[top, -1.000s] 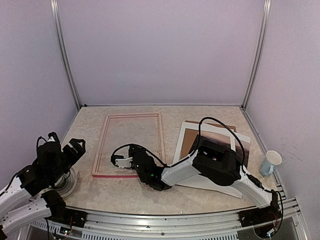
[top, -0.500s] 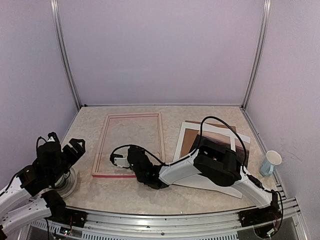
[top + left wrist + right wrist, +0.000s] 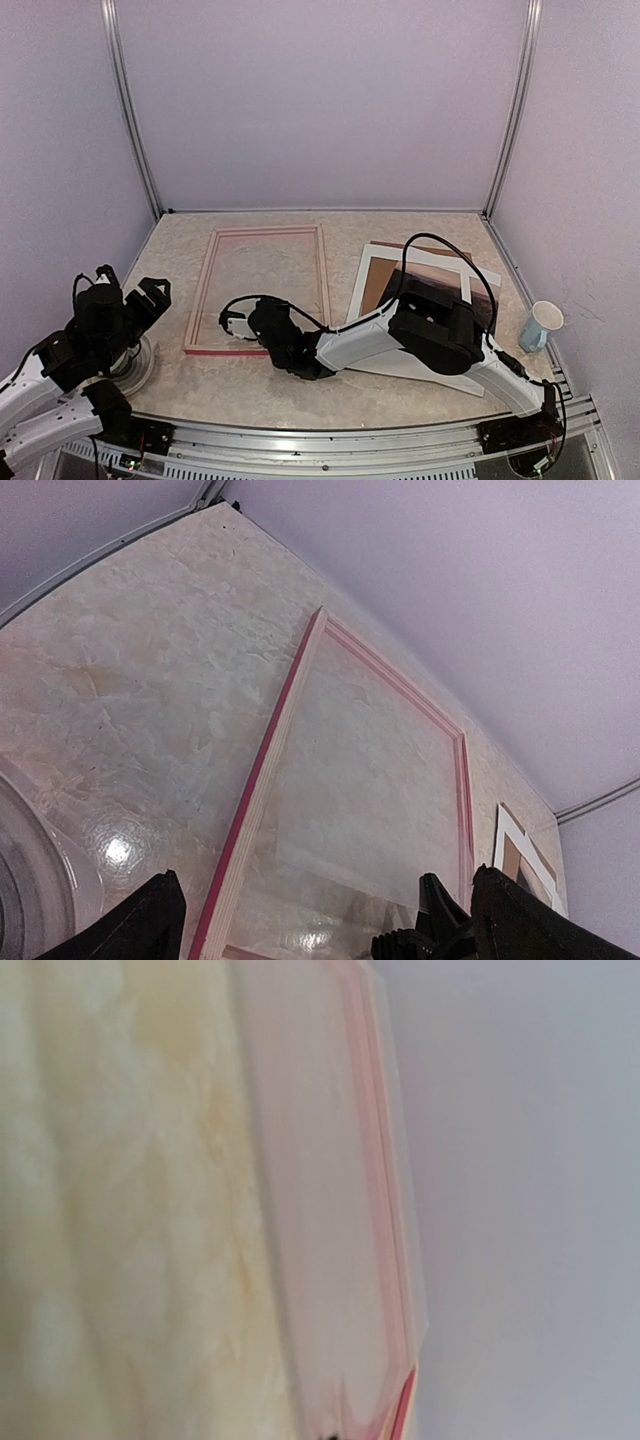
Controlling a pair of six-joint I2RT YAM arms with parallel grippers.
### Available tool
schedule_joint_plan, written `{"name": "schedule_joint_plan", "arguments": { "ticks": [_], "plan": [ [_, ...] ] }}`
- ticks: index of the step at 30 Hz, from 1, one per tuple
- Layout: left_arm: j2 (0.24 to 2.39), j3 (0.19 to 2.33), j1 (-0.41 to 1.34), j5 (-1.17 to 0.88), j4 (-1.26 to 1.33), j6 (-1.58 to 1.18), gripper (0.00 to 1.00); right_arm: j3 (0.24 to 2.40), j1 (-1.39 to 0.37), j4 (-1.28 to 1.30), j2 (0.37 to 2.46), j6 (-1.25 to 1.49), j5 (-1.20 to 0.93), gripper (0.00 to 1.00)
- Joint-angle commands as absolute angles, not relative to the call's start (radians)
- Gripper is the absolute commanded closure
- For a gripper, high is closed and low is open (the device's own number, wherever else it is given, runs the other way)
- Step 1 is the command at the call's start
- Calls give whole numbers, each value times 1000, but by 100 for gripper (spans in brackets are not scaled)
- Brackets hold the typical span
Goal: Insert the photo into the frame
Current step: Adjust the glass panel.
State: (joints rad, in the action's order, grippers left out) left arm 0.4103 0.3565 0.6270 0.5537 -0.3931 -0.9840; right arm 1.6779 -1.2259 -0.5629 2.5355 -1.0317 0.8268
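The frame (image 3: 200, 295) lies flat on the table left of centre, its pink-red moulding (image 3: 255, 780) around a clear pane. The photo (image 3: 432, 282), dark, lies to its right in a stack with a white mat and a brown board, partly under my right arm. My right gripper (image 3: 236, 322) reaches left over the frame's near edge, shut. Its wrist view is blurred, showing the frame's pink edge (image 3: 375, 1160) close up. Whether the fingers pinch anything does not show. My left gripper (image 3: 130, 290) hangs open at the far left, apart from the frame, nothing between its fingers (image 3: 150, 920).
A white cup (image 3: 541, 325) stands at the right edge of the table. A round clear roll (image 3: 135, 368) sits below my left gripper. Walls close in the table on three sides, with metal posts in the back corners.
My right gripper has come down a little at the frame's near edge. The left arm, the frame and the photo stack have not moved.
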Motion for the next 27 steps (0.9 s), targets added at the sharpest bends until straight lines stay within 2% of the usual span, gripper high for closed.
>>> {"name": "schedule_joint_plan", "arguments": {
  "ticks": [1,27],
  "plan": [
    [404,335,617,559,-402,-987,1,1708,-1245,-523,2486,-984,849,100],
    [390,330,617,554,-410,-992,1,1678,-1281,-514,2447,-991,902,100]
  ]
}}
